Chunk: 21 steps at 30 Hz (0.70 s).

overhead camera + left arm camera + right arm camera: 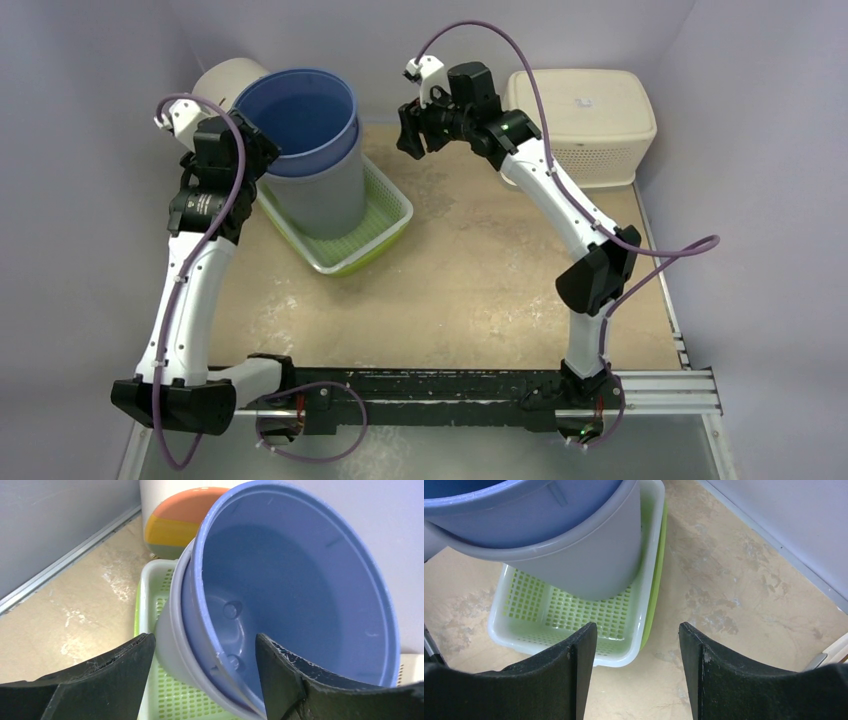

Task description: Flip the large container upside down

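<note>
Left wrist shows striped object (172, 522) behind blue container (300, 575)

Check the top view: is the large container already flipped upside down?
No, the blue container stands with its open mouth facing up, nested in a grey container that sits in the green basket.

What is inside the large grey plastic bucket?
A blue plastic bucket is nested in the grey plastic bucket, and the blue one looks empty. The grey bucket's own floor is covered, so anything beneath the blue one is hidden.
</note>
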Available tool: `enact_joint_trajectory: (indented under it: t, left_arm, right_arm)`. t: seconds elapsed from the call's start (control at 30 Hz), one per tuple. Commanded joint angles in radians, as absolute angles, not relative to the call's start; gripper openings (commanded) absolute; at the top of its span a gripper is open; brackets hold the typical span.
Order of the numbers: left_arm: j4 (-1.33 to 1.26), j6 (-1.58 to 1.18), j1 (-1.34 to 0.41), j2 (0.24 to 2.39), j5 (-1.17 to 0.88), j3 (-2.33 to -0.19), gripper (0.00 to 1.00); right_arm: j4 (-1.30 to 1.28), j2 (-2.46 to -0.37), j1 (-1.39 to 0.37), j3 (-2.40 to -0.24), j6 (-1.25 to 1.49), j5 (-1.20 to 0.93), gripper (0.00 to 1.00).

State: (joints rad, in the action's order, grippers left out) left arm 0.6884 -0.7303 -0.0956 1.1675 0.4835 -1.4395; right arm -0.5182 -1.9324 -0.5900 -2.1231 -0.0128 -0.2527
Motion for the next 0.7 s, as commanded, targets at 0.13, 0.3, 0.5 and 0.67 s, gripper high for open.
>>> enact_joint_trajectory:
  t: [0.13, 0.3, 0.5, 0.67]
  left_arm:
    - [0.541, -0.797, -0.067, 1.19, 0.437, -1.427, 0.67]
    - [0.471, -0.822, -0.061, 1.196, 0.405, -1.381, 0.6]
    - [0.42, -0.832, -0.06, 1.212, 0.385, -1.333, 0.4]
    - [0.363, -0.817, -0.058, 1.23, 0.323, -1.322, 0.0]
  right_arm:
    - [-0.497, -1.859, -0.583, -2.111, -0.035, -0.239, 0.63]
    - [-0.514, -1.857, -0.581, -2.109, -0.04, -0.234, 0.63]
    - [-0.518, -1.835, -0.574, -2.083, -0.041, -0.223, 0.62]
    - [-0.515, -1.816, -0.569, -2.056, -0.034, -0.213, 0.61]
